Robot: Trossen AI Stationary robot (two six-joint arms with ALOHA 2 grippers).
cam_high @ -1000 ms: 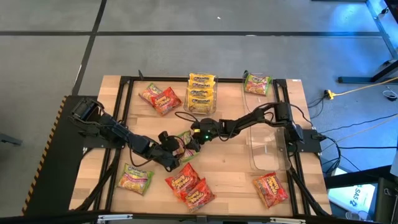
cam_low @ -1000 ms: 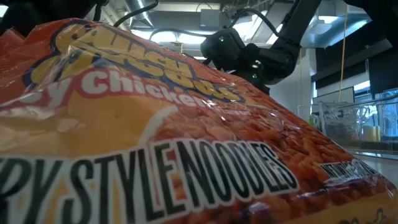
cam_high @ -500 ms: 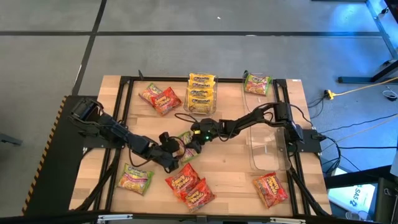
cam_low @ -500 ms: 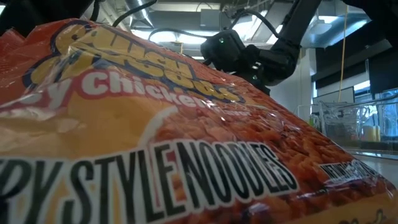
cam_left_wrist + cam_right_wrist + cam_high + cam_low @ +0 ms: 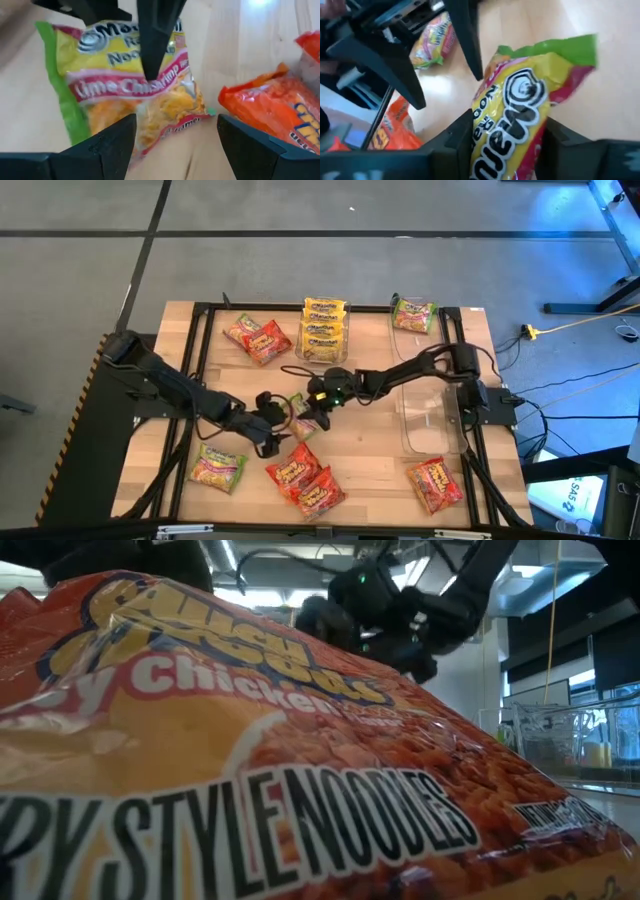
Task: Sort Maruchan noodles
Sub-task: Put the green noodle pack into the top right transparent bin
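Left gripper (image 5: 277, 423) still part open — crinkly green-edged packet (image 5: 303, 414).

orange packet (image 5: 250, 770): "Chicken", "STYLE NOODLES" | green-edged packet (image 5: 135, 95): "Lime Chili Shrimp"

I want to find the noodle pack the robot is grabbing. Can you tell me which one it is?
Look at the middle of the wooden table, where the two dark arms meet. Between the right hand and the open left hand is a lime chili noodle pack, held by the right hand. It is the only pack with a green edge there; its nearest neighbours, just below, are red-orange packs.
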